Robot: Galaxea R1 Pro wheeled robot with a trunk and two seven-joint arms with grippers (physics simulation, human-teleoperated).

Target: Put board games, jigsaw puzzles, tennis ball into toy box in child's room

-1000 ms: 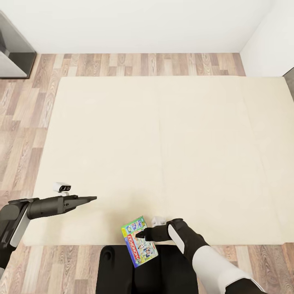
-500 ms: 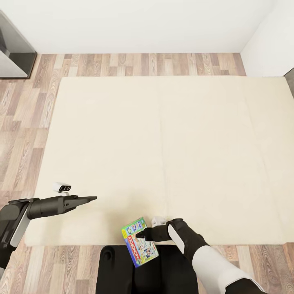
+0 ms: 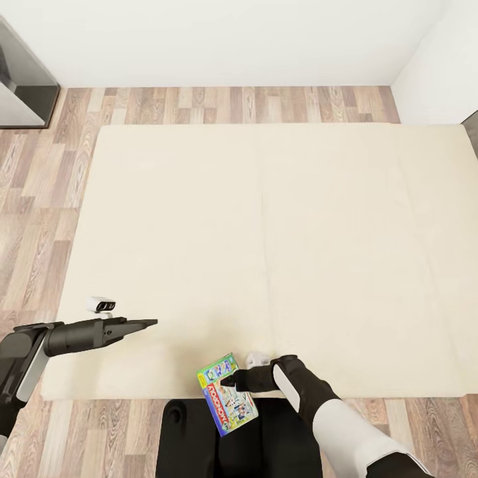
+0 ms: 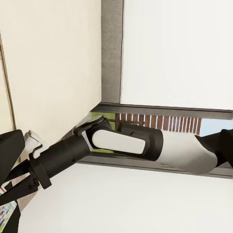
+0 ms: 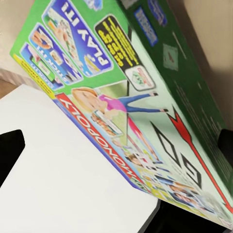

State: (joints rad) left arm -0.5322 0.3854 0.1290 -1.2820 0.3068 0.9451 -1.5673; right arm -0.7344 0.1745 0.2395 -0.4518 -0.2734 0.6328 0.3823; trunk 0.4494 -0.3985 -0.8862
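Carpet (image 3: 279,219), cream and wide, covered most of the head view, with wood-plank floor (image 3: 40,172) bordering it at 9 and 12 o'clock and a white wall (image 3: 219,40) beyond. A dark cabinet edge (image 3: 20,79) stood at about 10 o'clock.

The right gripper (image 3: 229,382) sat low in the head view, near 6 o'clock, open at the board game (image 3: 226,393), a green Monopoly box. Its dark fingers stood wide apart over the box, and the box lay tilted over the robot's black base (image 3: 199,438), one corner over the carpet's near edge. In the right wrist view the board game (image 5: 136,102) ran across the picture at an angle, its printed lid facing the camera, with one dark fingertip (image 5: 228,141) visible at each side of the view.

The left gripper (image 3: 143,323) reached out at about 8 o'clock, over the carpet's near left corner, well apart from the box. Its fingers stood wide apart with nothing between them. A small white camera housing (image 3: 101,304) sat just above that arm.

The left wrist view looked across at the right arm (image 4: 126,143), its white and black links stretched over pale surfaces, and a sliver of the board game (image 4: 6,216) showed at its end.
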